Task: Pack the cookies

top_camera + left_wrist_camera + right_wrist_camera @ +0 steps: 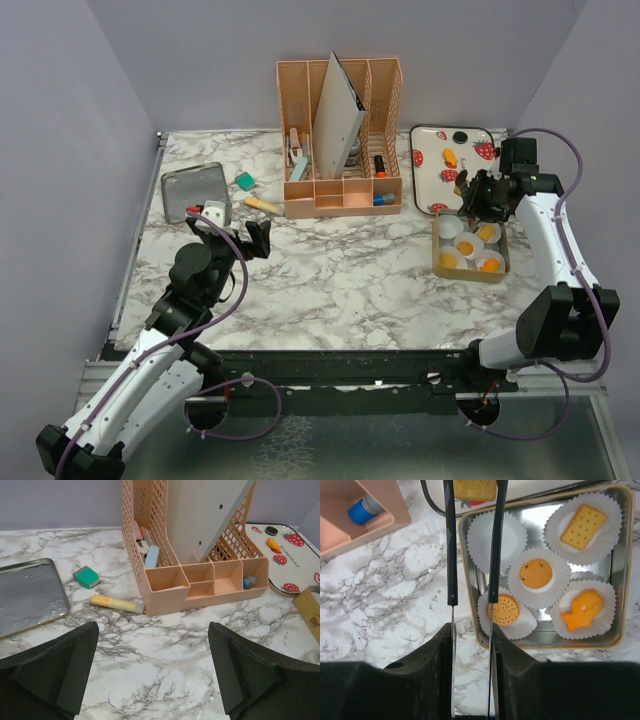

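Right wrist view: right fingers (451, 555) clamped on tweezers; left fingers (65, 670) spread wide apart.

Robot lab test cell: plain lilac walls (70, 120) enclose a marble-patterned table (330, 285), robot arms (150, 370) bolted to its metal frame (340, 385).

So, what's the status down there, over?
Left gripper open, idle. Right gripper shut on tweezers, square cookie between their tips. Four cookies in the tin, one cup empty. Nothing in the way.
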`<action>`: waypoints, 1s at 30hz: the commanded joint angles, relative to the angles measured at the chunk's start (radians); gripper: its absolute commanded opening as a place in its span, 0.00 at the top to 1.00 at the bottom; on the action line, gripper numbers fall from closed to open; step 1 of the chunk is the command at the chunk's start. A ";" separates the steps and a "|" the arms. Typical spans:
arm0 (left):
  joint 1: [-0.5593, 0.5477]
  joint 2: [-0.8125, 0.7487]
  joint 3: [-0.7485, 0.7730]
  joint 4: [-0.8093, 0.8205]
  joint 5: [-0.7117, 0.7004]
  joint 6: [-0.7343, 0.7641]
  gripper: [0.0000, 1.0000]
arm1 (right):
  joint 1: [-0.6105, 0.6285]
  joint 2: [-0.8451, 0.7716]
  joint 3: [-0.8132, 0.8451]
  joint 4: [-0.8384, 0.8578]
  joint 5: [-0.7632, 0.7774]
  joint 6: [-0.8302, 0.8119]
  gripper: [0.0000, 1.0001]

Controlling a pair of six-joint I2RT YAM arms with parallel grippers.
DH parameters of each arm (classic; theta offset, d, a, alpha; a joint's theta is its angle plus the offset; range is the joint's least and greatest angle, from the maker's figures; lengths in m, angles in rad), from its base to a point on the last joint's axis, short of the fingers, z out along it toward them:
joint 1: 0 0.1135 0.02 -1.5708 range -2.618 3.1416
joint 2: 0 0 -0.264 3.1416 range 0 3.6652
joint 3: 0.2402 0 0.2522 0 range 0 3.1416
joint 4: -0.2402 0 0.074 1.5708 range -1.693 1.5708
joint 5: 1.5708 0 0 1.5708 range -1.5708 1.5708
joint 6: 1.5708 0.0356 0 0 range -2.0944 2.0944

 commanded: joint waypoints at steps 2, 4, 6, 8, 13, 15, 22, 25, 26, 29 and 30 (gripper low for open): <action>0.004 -0.015 -0.013 0.003 0.016 -0.013 0.01 | 0.005 -0.116 -0.087 -0.001 -0.045 0.000 0.92; 0.004 -0.016 -0.013 0.003 0.014 -0.013 0.01 | 0.007 -0.145 -0.115 0.002 -0.068 0.003 0.92; 0.004 -0.015 -0.013 0.003 0.014 -0.013 0.01 | 0.012 -0.162 -0.139 0.003 -0.074 0.004 0.92; 0.004 -0.014 -0.013 0.003 0.014 -0.014 0.01 | 0.014 -0.173 -0.169 0.010 -0.070 0.006 0.92; 0.004 -0.012 -0.014 0.003 0.010 -0.014 0.01 | 0.021 -0.178 -0.243 0.039 -0.059 0.019 0.93; 0.004 -0.009 -0.014 0.003 0.010 -0.014 0.01 | 0.028 -0.177 -0.266 0.047 -0.057 0.022 0.93; 0.004 0.007 -0.014 0.003 0.006 -0.013 0.01 | 0.041 -0.156 -0.317 0.089 -0.044 0.034 0.93; 0.004 0.013 -0.014 0.003 0.006 -0.011 0.01 | 0.047 -0.143 -0.318 0.103 -0.034 0.039 0.93; 0.004 0.014 -0.015 0.003 0.005 -0.010 0.01 | 0.048 -0.138 -0.317 0.103 -0.028 0.040 0.93; 0.004 0.016 -0.014 0.003 0.003 -0.008 0.01 | 0.049 -0.129 -0.317 0.104 -0.010 0.042 0.92; 0.004 0.017 -0.014 0.003 0.003 -0.008 0.01 | 0.049 -0.125 -0.319 0.101 -0.004 0.043 0.92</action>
